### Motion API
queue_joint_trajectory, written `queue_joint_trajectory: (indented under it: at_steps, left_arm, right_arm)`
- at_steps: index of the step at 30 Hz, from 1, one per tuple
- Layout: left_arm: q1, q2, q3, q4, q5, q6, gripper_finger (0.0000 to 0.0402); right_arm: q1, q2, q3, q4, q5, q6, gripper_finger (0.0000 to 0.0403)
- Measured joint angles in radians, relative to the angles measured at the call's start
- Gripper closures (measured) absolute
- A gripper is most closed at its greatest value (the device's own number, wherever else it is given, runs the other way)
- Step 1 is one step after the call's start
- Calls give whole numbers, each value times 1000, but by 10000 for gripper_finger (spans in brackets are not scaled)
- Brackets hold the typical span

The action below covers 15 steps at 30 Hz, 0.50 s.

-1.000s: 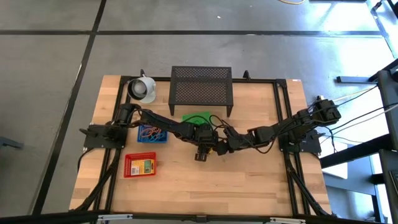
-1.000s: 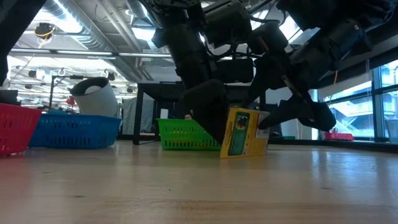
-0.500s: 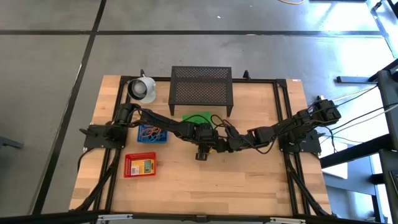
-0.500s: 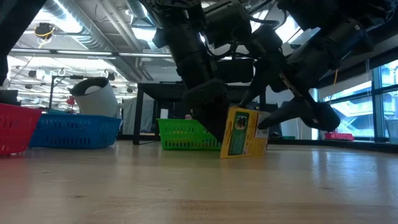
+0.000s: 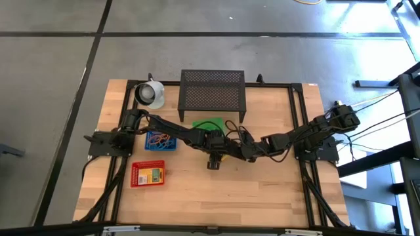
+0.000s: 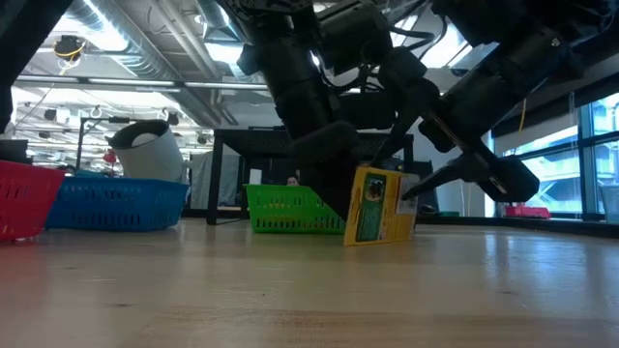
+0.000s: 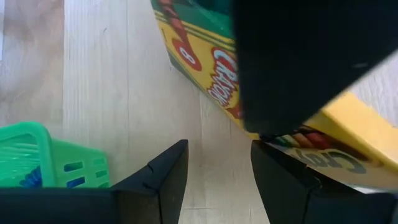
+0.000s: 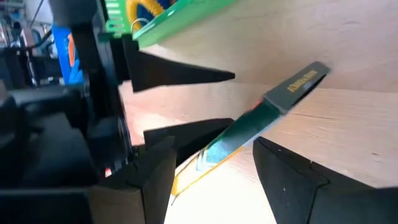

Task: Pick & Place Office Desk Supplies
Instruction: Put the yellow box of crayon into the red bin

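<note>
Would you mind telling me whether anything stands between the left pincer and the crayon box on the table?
A finger of the right pincer does. The crayon box stands tilted mid-table, right beside the left pincer, whose open fingers point at bare wood next to it. The right pincer reaches in from the other side.
</note>
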Motion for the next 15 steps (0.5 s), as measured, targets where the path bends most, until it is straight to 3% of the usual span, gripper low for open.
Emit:
queue_joint_trajectory:
  at_steps: [15]
  left_arm:
    - [-1, -2, -1, 9, 0, -25, 231]
  right_arm:
    - [0, -1, 1, -89, -20, 31, 186]
